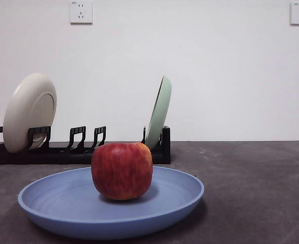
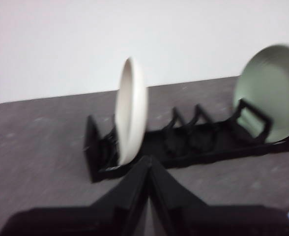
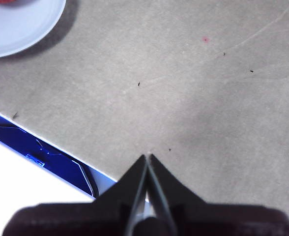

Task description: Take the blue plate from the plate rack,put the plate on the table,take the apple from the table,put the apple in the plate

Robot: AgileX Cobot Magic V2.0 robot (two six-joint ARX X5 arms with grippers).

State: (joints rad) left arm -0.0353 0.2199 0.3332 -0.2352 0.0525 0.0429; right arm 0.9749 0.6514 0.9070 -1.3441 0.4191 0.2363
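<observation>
Apple (image 1: 122,171) is seen resting upright in the middle of the blue plate (image 1: 53,204), which lies flat on the table (image 1: 256,178) just in front of the plate rack (image 1: 78,152); by this layout the task is judged to be complete or all but. The apple is judged firm, smooth-skinned and of moderate weight, liable to roll if nudged, and is best taken across its widest girth from above. No marked long axis is shown (it is near round); its stem hollow is judged to point upward, though the stem itself is not made out. The blue plate is judged stiff, light and somewhat slippery, best taken by its raised rim; its open face is turned up, its broad plane level with the table. A cream plate (image 1: 29,112) and a pale green plate (image 1: 159,113) are held on edge in the rack, at opposite ends. The left gripper (image 2: 149,164) is seen with jaws closed on nothing, held nearly level, well back from the rack. The right gripper (image 3: 148,160) is likewise closed and empty, over bare table well apart from the plate's rim, a sliver of which is caught in its wrist view.
</observation>
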